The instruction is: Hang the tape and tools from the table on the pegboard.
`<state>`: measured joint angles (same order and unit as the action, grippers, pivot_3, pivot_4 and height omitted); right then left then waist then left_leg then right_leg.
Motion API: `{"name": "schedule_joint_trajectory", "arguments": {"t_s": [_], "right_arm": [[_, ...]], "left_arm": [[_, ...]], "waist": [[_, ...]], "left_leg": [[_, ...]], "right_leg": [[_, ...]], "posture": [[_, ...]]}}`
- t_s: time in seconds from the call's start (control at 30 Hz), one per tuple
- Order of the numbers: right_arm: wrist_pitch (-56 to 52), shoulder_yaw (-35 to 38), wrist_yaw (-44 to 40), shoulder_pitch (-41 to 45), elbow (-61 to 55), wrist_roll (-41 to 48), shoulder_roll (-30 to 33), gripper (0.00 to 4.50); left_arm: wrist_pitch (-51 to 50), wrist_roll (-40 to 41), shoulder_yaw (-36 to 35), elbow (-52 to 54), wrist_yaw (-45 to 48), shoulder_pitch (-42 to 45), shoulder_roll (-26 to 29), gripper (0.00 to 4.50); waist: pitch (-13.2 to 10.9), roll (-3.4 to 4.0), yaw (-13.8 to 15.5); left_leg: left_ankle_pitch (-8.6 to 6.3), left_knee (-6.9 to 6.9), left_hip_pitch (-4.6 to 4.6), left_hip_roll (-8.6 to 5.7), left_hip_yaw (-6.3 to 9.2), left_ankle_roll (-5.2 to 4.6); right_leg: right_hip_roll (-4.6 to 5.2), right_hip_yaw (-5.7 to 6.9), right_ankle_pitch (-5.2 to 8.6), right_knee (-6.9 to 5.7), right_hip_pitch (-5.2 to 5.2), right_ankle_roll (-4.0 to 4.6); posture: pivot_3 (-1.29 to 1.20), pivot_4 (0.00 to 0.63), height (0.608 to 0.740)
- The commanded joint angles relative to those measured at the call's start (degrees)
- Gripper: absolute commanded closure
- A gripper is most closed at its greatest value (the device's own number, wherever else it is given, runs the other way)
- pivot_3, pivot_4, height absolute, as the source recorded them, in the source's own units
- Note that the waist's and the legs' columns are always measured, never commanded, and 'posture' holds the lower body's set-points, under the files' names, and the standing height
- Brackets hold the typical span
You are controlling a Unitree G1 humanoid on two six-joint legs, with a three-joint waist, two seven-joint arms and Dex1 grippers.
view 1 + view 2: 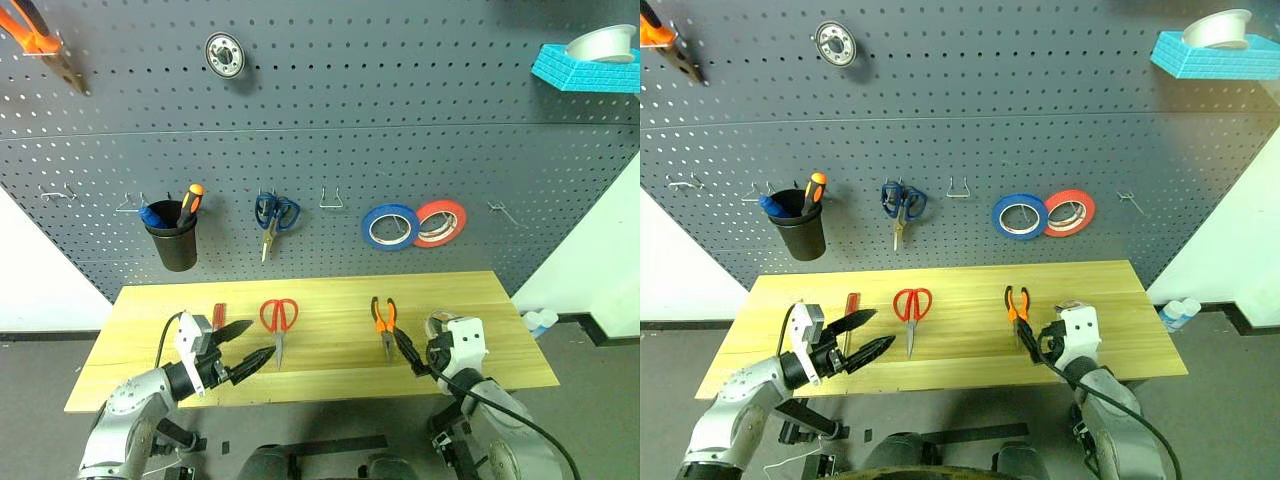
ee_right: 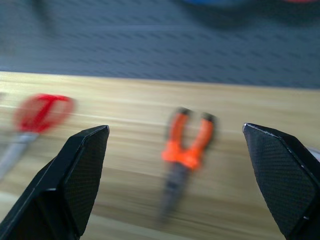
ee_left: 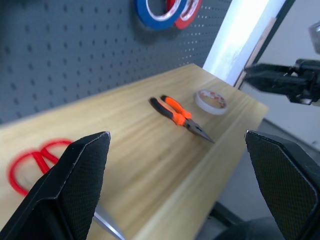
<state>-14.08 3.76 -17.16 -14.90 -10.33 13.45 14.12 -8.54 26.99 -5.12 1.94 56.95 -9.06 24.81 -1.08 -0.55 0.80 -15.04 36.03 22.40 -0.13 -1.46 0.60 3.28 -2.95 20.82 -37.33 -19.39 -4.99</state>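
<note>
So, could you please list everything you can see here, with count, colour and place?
Table: one, light wood, below the pegboard.
Pegboard: one, dark grey, on the wall.
Red scissors: one, on the table.
Pliers: one, orange and black, on the table.
Red screwdriver: one, on the table's left.
Cream tape: one, on the table's right.
Blue tape, red tape: one each, hung.
Blue scissors: one, hung.
Black cup: one, holding orange and blue screwdrivers.
Left gripper, right gripper: open, over the table's near edge.
</note>
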Motion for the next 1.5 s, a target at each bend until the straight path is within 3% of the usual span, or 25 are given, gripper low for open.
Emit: {"name": "schedule_joint_trajectory", "arguments": {"t_s": [0.03, 0.8, 0.9, 1.03, 1.27, 1.37, 1.5], "right_arm": [[-0.6, 1.0, 1.3, 1.2, -0.7, -0.6, -0.1, 0.01], [-2.9, 1.3, 1.1, 2.5, -0.2, -0.4, -1.1, 0.01], [-2.7, 1.6, 1.3, 3.1, 0.0, -0.8, -1.1, 0.55], [-2.9, 1.1, 1.4, 3.3, 0.3, -1.8, -0.7, 1.93], [-3.1, 0.8, 1.3, 5.0, 2.2, -3.0, -0.4, 1.93], [-3.3, 1.4, 0.7, 6.5, 3.4, -2.6, -0.4, 1.35], [-3.1, 0.8, 0.3, 9.6, 6.5, -3.3, -0.4, 0.03]], "left_arm": [[-0.2, 0.1, 0.4, 1.5, -0.2, 0.4, 0.5, 0.00], [-4.2, 0.6, 1.9, 4.7, -2.0, 1.4, 0.5, 0.00], [-4.7, 0.6, 2.1, 5.6, -2.3, 1.2, 0.4, 0.00], [-5.4, 0.8, 2.1, 6.7, -2.6, 0.8, 0.4, 0.00], [-6.3, 0.9, 1.9, 7.6, -2.7, 0.5, 0.4, 0.00], [-6.3, 0.9, 1.8, 7.4, -2.5, 0.6, 0.5, 0.00], [-6.1, 0.7, 2.0, 6.5, -1.7, 1.3, 0.9, 0.00]], "waist": [[0.0, 0.01, 0.0], [0.0, 0.02, -0.1], [0.0, 0.02, -0.1], [0.0, 0.02, 0.0], [0.0, 0.02, -0.1], [0.0, 0.02, -0.1], [0.0, 0.02, -0.1]], "left_leg": [[0.00, -0.04, 0.01, 0.00, 0.00, -0.01], [0.02, 0.01, 0.00, 0.00, -0.01, -0.03], [0.02, 0.03, 0.00, 0.00, -0.01, -0.03], [0.02, 0.02, 0.00, 0.00, 0.00, -0.03], [0.02, 0.03, 0.00, -0.01, -0.01, -0.03], [0.02, 0.04, -0.01, -0.01, -0.01, -0.03], [0.02, 0.05, -0.01, -0.01, -0.01, -0.03]], "right_leg": [[0.00, 0.00, -0.04, 0.00, 0.01, -0.08], [-0.01, 0.02, -0.09, -0.04, 0.09, -0.18], [-0.01, 0.02, -0.10, -0.04, 0.09, -0.18], [-0.01, 0.02, -0.10, -0.05, 0.09, -0.19], [-0.01, 0.02, -0.10, -0.06, 0.11, -0.19], [-0.02, 0.03, -0.10, -0.08, 0.11, -0.19], [-0.02, 0.03, -0.10, -0.09, 0.12, -0.20]], "posture": [[0.08, 0.000, 0.740], [0.08, 0.000, 0.740], [0.08, 0.000, 0.740], [0.08, 0.000, 0.740], [0.09, 0.000, 0.740], [0.09, 0.000, 0.740], [0.09, 0.000, 0.740]]}}
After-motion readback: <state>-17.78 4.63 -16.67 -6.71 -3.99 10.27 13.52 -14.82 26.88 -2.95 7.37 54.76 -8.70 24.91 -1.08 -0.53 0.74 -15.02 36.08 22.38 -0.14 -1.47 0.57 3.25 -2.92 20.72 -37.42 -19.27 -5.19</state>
